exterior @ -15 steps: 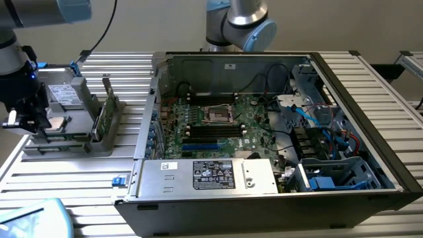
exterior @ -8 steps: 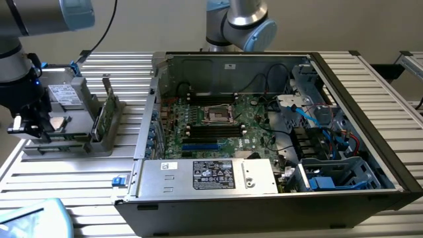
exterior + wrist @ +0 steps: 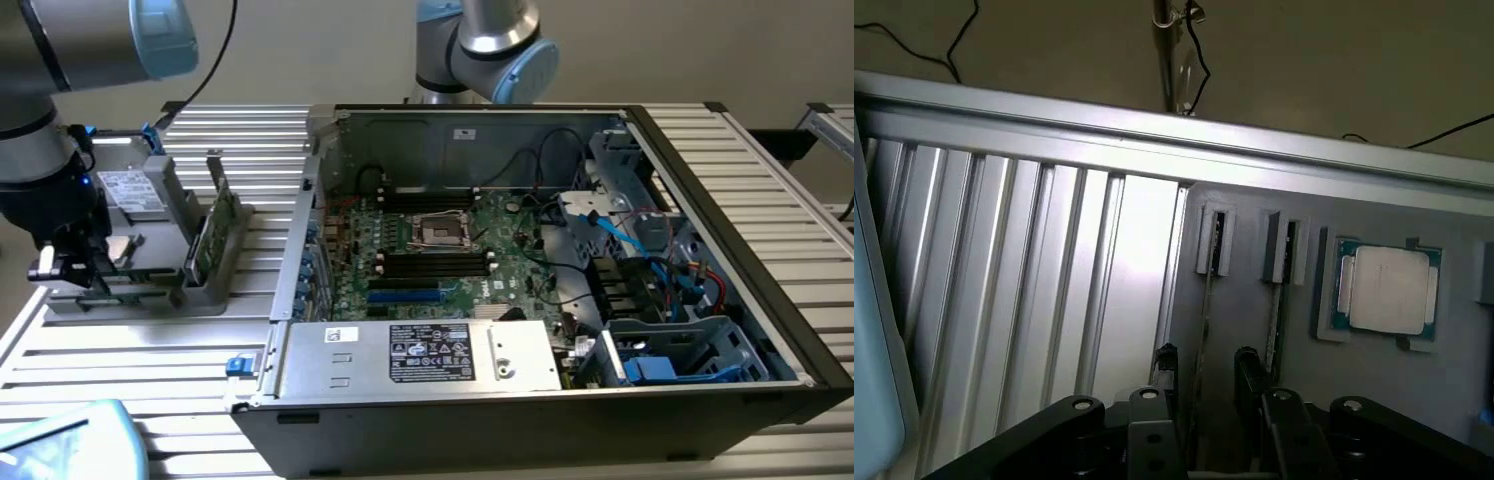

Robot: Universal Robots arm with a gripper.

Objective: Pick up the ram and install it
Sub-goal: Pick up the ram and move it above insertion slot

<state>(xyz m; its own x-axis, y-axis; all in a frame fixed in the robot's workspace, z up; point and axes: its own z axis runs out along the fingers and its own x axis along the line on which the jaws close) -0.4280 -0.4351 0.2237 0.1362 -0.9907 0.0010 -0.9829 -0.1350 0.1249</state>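
Note:
The ram (image 3: 1203, 325) is a thin stick seen edge-on, standing in a grey slotted holder (image 3: 1214, 240) on the grey fixture plate (image 3: 1244, 330). My gripper (image 3: 1206, 362) is open, with its two black fingertips (image 3: 1167, 362) on either side of the stick and a gap on both sides. A second thin stick (image 3: 1278, 310) stands in the neighbouring holder. In the exterior view my gripper (image 3: 67, 268) hangs low over the left end of the fixture (image 3: 147, 290), and the arm hides part of the stick there. The open computer case (image 3: 747, 390) lies to the exterior view's right, with the motherboard (image 3: 441, 250) and its black memory slots (image 3: 427, 264) facing up.
A square silver processor (image 3: 1384, 290) rests in a recess beside the sticks, also seen as the processor (image 3: 127, 185). A tall green card (image 3: 200, 245) stands on edge in the fixture. A second robot arm (image 3: 487, 40) stands behind the case. The ribbed aluminium table (image 3: 147, 350) surrounds everything.

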